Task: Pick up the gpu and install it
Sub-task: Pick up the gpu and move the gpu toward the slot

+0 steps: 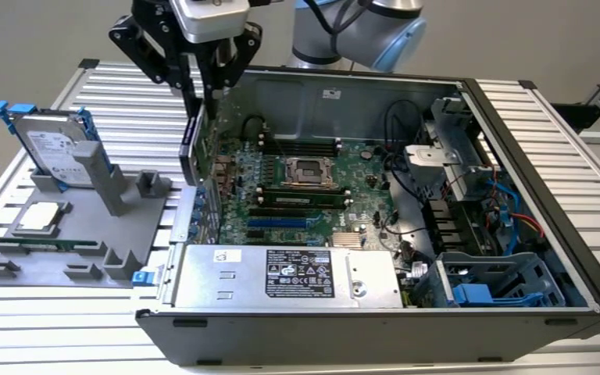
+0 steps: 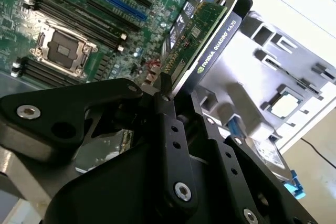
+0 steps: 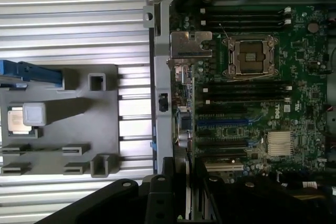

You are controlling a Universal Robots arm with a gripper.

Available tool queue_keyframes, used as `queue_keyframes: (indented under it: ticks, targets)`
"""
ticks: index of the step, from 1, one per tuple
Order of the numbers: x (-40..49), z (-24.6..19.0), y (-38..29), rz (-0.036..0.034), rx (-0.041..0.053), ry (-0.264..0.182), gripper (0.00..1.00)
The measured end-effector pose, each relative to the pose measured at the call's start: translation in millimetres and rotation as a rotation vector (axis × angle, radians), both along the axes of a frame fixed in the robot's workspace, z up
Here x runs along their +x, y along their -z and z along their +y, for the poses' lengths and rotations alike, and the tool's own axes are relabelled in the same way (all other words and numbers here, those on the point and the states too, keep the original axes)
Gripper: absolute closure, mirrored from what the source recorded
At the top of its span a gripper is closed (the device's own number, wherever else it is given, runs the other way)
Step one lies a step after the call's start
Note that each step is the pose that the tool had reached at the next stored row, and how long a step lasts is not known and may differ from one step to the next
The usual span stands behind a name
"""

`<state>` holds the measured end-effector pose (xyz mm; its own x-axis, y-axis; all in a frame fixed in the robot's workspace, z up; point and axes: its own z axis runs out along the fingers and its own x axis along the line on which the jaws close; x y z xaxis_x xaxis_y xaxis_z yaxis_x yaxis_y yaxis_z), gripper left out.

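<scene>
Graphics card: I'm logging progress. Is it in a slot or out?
Out. The shut gripper holds the graphics card on edge above the open case; the long blue slot is bare.

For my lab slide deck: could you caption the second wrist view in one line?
End effector holds the gpu on edge over the open computer's motherboard.

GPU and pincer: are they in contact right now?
Touching. In the second wrist view the pincer is shut on the near edge of the gpu, its black fingers pressed against both faces with no gap.
</scene>
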<state>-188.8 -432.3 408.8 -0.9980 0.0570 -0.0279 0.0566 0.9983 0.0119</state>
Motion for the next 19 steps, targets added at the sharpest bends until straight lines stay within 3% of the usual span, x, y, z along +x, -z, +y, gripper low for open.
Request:
queue_keyframes:
  ticks: [19]
  targets:
    - [24.6, 0.0, 0.0, 0.0001, -0.0001, 0.000, 1.00]
